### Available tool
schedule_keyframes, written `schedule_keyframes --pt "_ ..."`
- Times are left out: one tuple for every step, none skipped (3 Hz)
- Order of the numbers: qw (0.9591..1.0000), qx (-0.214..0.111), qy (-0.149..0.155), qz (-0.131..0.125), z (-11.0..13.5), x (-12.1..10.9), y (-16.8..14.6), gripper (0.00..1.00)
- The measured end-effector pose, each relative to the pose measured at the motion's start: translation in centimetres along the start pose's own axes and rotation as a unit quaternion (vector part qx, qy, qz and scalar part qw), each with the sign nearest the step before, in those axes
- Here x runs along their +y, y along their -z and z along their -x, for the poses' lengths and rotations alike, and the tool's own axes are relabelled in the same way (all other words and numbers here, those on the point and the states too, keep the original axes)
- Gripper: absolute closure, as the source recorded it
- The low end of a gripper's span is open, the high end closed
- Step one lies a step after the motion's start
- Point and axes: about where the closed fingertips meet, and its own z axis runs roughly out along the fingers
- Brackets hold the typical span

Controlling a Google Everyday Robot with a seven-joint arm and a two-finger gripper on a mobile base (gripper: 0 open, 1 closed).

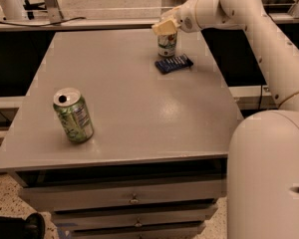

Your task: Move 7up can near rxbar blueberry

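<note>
Grey tabletop [139,113] over drawers [134,199] carries everything. The end effector [165,28] is opening at the top of the small, whitish, green-and-red-marked 7up can [167,45], upright directly beneath it. Just in front of it lies the flat, dark-blue, rectangular rxbar blueberry [174,63], so the can seems set down. A green can [74,115] stands well away.

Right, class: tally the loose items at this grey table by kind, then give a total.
Cans: 2 (the 7up can, being released at its top by the gripper, far side; the green can, near left)
Snack bars: 1 (the rxbar blueberry, just in front of the 7up can)
Total: 3
</note>
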Motion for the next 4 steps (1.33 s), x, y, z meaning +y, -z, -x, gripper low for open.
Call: schedule_keyframes --pt "1.0000 0.001 -0.007 -0.002 -0.4 0.0 0.4 0.59" --pt "1.0000 0.001 -0.007 -0.002 -0.2 -0.1 0.4 0.36" --pt "0.9999 -0.005 -0.011 0.002 -0.3 0.3 0.5 0.12" --pt "0.9996 -0.023 -0.013 0.011 0.3 1.3 0.9 0.00"
